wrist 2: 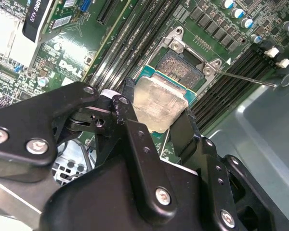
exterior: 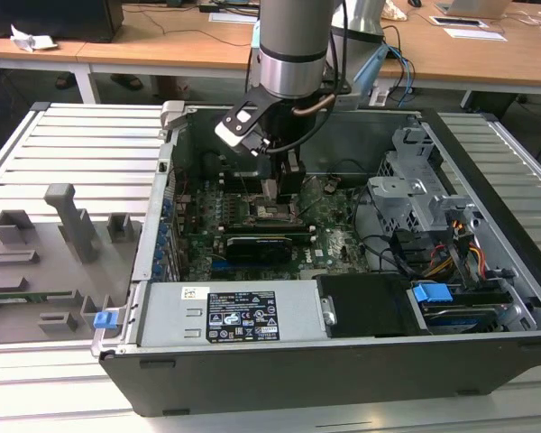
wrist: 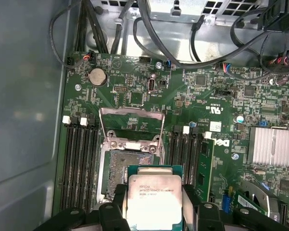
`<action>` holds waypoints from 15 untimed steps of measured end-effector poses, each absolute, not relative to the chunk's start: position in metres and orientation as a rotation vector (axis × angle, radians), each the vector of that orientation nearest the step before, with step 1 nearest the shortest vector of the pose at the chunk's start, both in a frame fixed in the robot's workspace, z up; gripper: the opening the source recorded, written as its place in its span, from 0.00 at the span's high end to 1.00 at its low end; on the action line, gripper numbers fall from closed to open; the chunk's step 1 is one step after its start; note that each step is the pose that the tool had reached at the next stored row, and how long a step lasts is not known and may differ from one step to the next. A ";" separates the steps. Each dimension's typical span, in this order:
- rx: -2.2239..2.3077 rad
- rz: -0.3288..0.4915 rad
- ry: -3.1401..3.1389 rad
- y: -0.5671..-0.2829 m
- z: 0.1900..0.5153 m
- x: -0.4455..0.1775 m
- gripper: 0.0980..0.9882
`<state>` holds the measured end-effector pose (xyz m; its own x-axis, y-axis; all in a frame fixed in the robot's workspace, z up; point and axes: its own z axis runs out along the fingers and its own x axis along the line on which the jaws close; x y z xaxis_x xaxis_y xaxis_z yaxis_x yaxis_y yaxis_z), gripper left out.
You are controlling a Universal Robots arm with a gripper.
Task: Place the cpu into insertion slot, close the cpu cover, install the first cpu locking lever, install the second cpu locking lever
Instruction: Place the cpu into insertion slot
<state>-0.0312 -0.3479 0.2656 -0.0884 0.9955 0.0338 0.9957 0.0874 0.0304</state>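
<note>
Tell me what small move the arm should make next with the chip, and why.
Probably ease the cpu across until it squares up over the insertion slot. The gripper is shut on its edges, it appears partly off the socket, and the cpu cover stands open.

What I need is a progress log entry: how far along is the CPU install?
Nothing is finished yet. In hand: the gripper is shut on the cpu, held over the insertion slot, not seated. Left: the cpu cover stands open, and a locking lever sticks out unlatched.
</note>
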 end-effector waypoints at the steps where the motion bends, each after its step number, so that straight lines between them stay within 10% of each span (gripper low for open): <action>1: -2.118 -0.071 -2.313 -0.348 0.265 -0.031 0.50; 15: -2.118 -0.068 -2.311 -0.348 0.261 -0.031 0.50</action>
